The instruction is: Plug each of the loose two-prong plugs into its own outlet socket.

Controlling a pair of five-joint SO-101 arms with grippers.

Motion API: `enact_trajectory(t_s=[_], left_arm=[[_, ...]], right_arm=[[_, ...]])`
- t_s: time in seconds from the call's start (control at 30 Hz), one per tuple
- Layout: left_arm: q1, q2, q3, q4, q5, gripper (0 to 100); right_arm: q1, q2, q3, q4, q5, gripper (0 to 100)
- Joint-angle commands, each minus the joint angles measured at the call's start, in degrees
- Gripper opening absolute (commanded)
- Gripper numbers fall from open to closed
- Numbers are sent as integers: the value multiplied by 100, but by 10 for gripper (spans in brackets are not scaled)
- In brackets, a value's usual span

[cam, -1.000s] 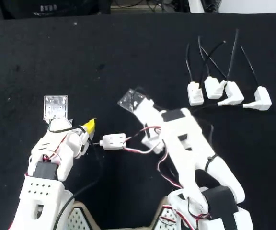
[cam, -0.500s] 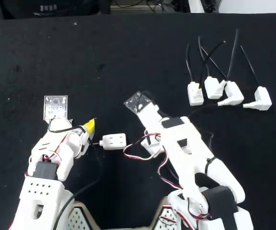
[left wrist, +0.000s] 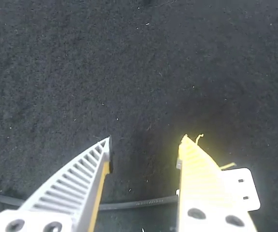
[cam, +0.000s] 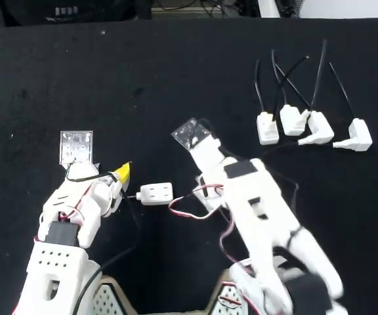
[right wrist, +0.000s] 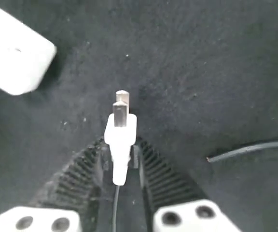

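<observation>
Worktop [cam: 176,72]: black, felt-like cloth, matte, covering the whole surface.
Far edge: dark equipment [cam: 64,10] and cables [cam: 195,6] behind it.
Far right corner: white panel [cam: 346,8].
Light: even, soft shadows.

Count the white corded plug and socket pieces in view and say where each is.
6. Four pieces lie in a row, far right on the table. A socket lies near its middle. A plug is in the right hand. Others may be hidden.
</observation>
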Motion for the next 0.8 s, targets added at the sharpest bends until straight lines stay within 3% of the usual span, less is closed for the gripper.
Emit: enact_trajectory(t_s=[0.0,0.17,0.4,0.53,0.77], left_arm=[[4,-88,-215,308,0,224],[-22,-88,-655,765,9,224],[31,-88,-725,756,211,224],[31,-88,-673,466,624,227],[75,-88,-708,431,659,227]], right_arm=[[-510,-1622,-136,563,-35,11],[-1169,-2756,1015,-642,105,11],[-1960,-2862,2229,-2532,97,11],[-2180,-2870,2369,-2822,53,11],[-2347,-2870,2334,-3086,-360,11]])
